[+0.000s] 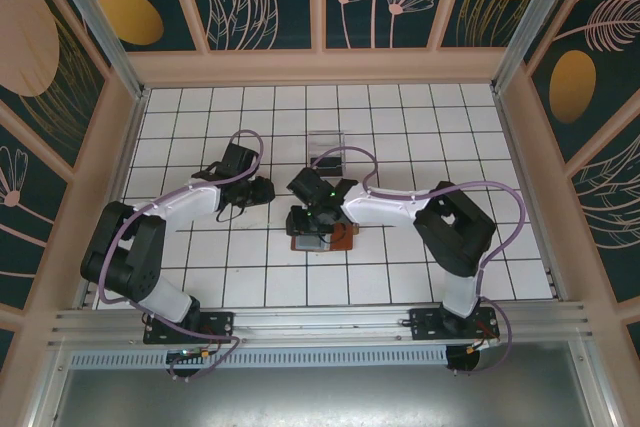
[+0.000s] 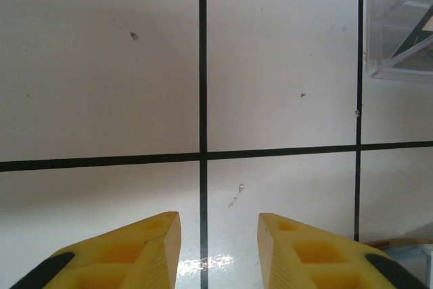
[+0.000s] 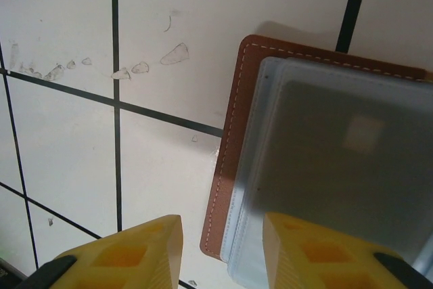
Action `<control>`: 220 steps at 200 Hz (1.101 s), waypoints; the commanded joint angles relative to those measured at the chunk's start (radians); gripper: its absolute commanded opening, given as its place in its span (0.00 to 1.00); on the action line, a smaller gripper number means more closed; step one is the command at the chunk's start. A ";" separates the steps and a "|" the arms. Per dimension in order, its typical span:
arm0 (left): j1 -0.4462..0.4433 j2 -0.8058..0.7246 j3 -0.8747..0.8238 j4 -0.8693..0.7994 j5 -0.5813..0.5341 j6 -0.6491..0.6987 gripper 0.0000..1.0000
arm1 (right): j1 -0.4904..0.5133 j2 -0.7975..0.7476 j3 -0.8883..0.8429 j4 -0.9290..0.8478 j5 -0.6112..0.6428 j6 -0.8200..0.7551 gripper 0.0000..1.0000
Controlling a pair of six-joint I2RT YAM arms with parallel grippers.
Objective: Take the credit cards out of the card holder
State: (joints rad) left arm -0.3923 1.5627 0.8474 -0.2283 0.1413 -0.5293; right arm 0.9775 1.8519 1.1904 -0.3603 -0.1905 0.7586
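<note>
The card holder (image 1: 340,238) lies open on the tiles; its brown leather edge (image 3: 233,140) frames a grey-blue clear sleeve. On the sleeve shows a dark reflection with a pale square on it. My right gripper (image 3: 222,225) hovers open over the holder's left edge, one yellow finger (image 3: 304,248) above the sleeve and the other over bare tile, with nothing gripped. From above, the right gripper (image 1: 315,215) sits right over the holder. A tile to the left, my left gripper (image 2: 218,218) is open above bare white tile and holds nothing; in the top view the left gripper (image 1: 256,192) points toward the right one.
A clear plastic box (image 1: 325,152) stands just beyond the two grippers; the same clear plastic box (image 2: 400,28) appears at the upper right of the left wrist view. Dark patterned walls (image 1: 320,67) fence the white tiled floor on three sides.
</note>
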 commanded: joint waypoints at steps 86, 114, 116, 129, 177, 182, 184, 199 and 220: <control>0.004 0.003 0.026 0.004 0.016 0.020 0.37 | 0.014 0.037 0.020 -0.094 0.081 0.047 0.37; 0.004 0.011 0.033 0.007 0.025 0.017 0.37 | 0.020 0.039 0.043 -0.185 0.140 0.048 0.38; 0.004 0.011 0.033 0.007 0.026 0.017 0.37 | 0.020 0.039 0.045 -0.189 0.145 0.049 0.38; 0.004 0.014 0.036 0.007 0.026 0.017 0.37 | 0.026 0.036 0.057 -0.225 0.176 0.055 0.39; 0.004 0.022 0.046 0.010 0.044 0.011 0.37 | 0.063 0.038 0.129 -0.330 0.284 0.068 0.42; 0.004 0.022 0.047 0.013 0.049 0.012 0.37 | 0.068 0.039 0.138 -0.342 0.299 0.070 0.43; 0.003 0.022 0.047 0.013 0.051 0.010 0.37 | 0.069 0.040 0.140 -0.346 0.303 0.071 0.43; 0.004 0.025 0.051 0.020 0.067 0.002 0.37 | 0.076 0.046 0.157 -0.387 0.342 0.074 0.45; 0.003 0.032 0.061 0.025 0.082 -0.004 0.37 | 0.080 0.055 0.176 -0.445 0.388 0.078 0.47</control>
State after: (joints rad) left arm -0.3923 1.5723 0.8711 -0.2276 0.1875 -0.5274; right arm 1.0477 1.8839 1.3300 -0.6811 0.0811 0.8143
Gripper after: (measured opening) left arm 0.367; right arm 0.459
